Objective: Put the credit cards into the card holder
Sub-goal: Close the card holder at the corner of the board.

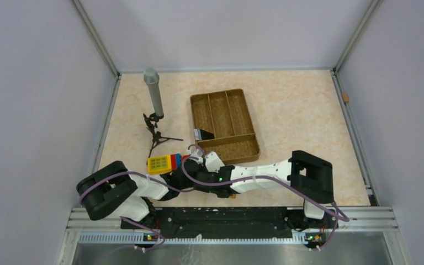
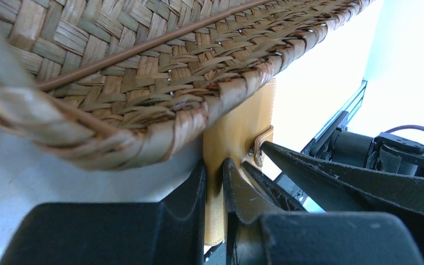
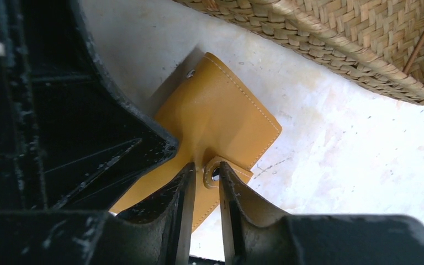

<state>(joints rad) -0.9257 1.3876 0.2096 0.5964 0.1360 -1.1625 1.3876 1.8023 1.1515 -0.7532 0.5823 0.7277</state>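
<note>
The left tool [image 2: 215,163] is clenched on the tan-orange card holder [image 2: 237,127], pinching one edge of it between both fingers. The holder stands on edge in the lower middle of the left wrist view, just under the corner of the woven tray [image 2: 143,72] that fills the top of the frame.

In the right wrist view the holder lies low at centre, on or just above the pale counter [image 3: 364,165], with the tray's rim across the upper right. The right tool [image 3: 207,164] has its fingers narrowly apart on either side of the snap tab [image 3: 208,179]; I cannot tell whether they pinch it.

From above, both arms meet just below the tray's lower left corner and cover the holder. A yellow gadget with green keys [image 1: 164,163] lies beside them, and a microphone on a small tripod [image 1: 153,88] stands at upper left.
</note>
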